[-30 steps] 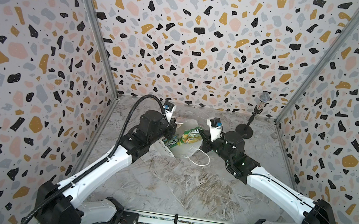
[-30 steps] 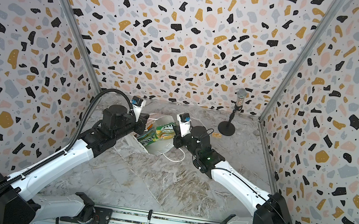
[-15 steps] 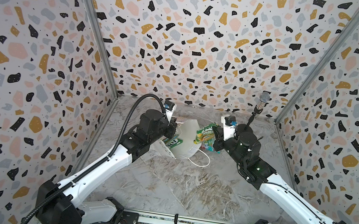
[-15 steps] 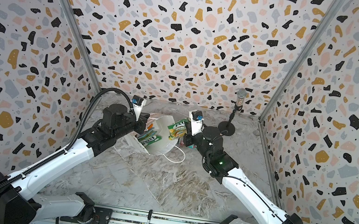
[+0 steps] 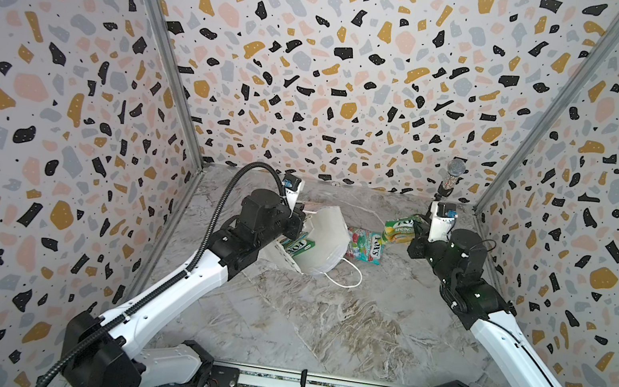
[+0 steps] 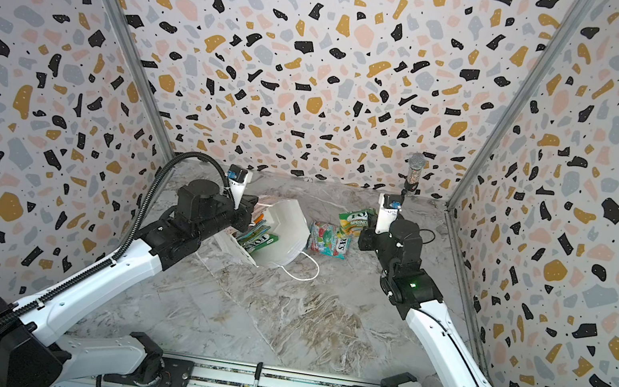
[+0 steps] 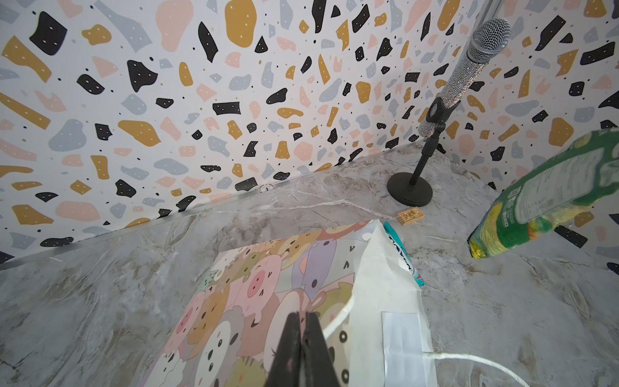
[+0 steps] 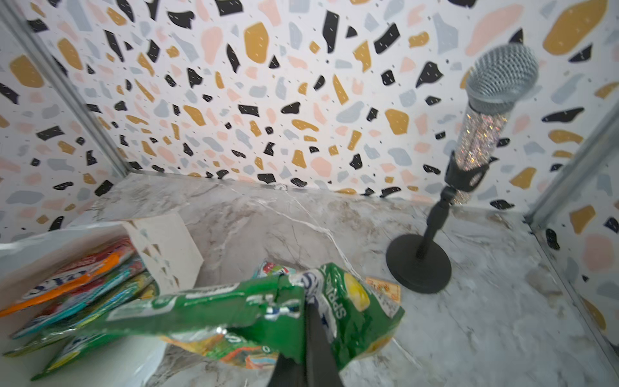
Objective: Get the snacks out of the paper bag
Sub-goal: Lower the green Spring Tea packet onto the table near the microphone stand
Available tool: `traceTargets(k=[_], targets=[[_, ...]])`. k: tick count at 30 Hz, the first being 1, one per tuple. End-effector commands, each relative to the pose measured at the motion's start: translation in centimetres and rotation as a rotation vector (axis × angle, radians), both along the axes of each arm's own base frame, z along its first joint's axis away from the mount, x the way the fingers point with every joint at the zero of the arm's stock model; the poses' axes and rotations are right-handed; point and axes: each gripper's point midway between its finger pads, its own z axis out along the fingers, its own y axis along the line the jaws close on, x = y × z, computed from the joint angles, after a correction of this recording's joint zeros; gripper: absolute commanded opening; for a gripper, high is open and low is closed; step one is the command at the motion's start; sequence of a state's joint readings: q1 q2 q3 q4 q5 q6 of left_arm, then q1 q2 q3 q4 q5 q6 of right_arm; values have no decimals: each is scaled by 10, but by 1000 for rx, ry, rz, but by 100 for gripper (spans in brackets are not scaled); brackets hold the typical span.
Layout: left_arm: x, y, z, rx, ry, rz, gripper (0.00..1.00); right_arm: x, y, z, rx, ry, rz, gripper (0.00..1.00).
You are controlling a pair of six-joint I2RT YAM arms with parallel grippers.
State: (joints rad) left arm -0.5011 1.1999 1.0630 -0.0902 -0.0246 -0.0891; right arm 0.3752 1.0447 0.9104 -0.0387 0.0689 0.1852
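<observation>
The white paper bag (image 5: 323, 243) lies on its side with its mouth toward the front, and its cartoon-printed side (image 7: 268, 284) faces up in the left wrist view. My left gripper (image 5: 300, 219) (image 7: 303, 321) is shut on the bag's rim. Several snacks (image 5: 297, 245) (image 8: 77, 278) lie inside the bag. A teal-red packet (image 5: 364, 246) (image 6: 327, 240) rests on the table just right of the bag. My right gripper (image 5: 417, 232) (image 8: 310, 301) is shut on a green-yellow packet (image 5: 399, 230) (image 8: 234, 308), held above the table right of the bag.
A microphone on a black round-based stand (image 5: 450, 183) (image 8: 418, 264) stands in the back right corner. A small yellow box (image 7: 410, 216) (image 8: 383, 288) lies on the marble table near its base. Patterned walls close in the left, back and right sides.
My right gripper has drawn the green-yellow packet out of the bag's mouth and carried it right, toward the back right corner. The left arm and the bag have stayed put.
</observation>
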Motion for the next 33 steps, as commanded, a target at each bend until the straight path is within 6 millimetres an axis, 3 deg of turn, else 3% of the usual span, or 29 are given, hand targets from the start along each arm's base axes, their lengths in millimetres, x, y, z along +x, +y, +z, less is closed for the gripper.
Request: traceTargets(k=[1, 15, 26, 33], targets=[[1, -3, 19, -14, -52, -11, 0, -10, -11, -17, 33, 58, -19, 0], [1, -3, 19, -11, -53, -11, 0, -12, -30, -107, 85, 334, -58, 0], [0, -3, 19, -10, -53, -9, 0, 9, -58, -154, 260, 468, -107, 0], [1, -3, 19, -8, -54, -6, 0, 29, -77, -172, 295, 505, -165, 0]])
